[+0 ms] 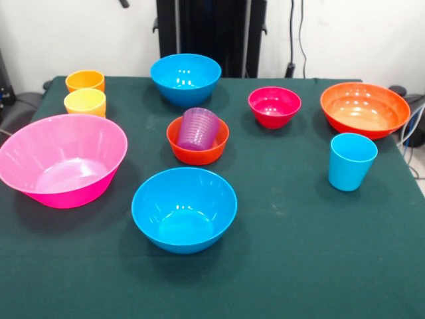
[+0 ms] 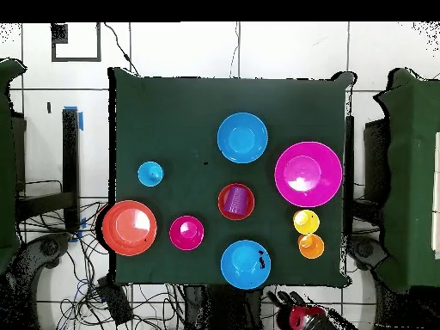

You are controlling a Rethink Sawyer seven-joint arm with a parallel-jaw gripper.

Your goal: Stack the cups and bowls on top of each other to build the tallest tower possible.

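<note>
Parked off the worktop [image 1: 299,252] by the robot's base, the hand [image 2: 296,316] holds nothing that can be seen, and it is open. Six bowls stand mouth-up and apart: one big pink bowl [image 1: 63,159], one wide orange bowl [image 1: 365,109], two blue bowls [image 1: 184,209] [image 1: 186,78], one small orange bowl [image 1: 199,157] and one magenta-red bowl [image 1: 274,106]. Of four cups, the purple cup [image 1: 198,128] leans inside the small orange bowl; the light blue cup [image 1: 352,161] stands alone, and the yellow cup [image 1: 85,102] and orange cup [image 1: 85,80] sit just beside each other. Glossy rounded walls will likely slip in a pinch. Nesting pieces mouth-up would gain little height, and a tilted piece could topple whatever goes on top.
</note>
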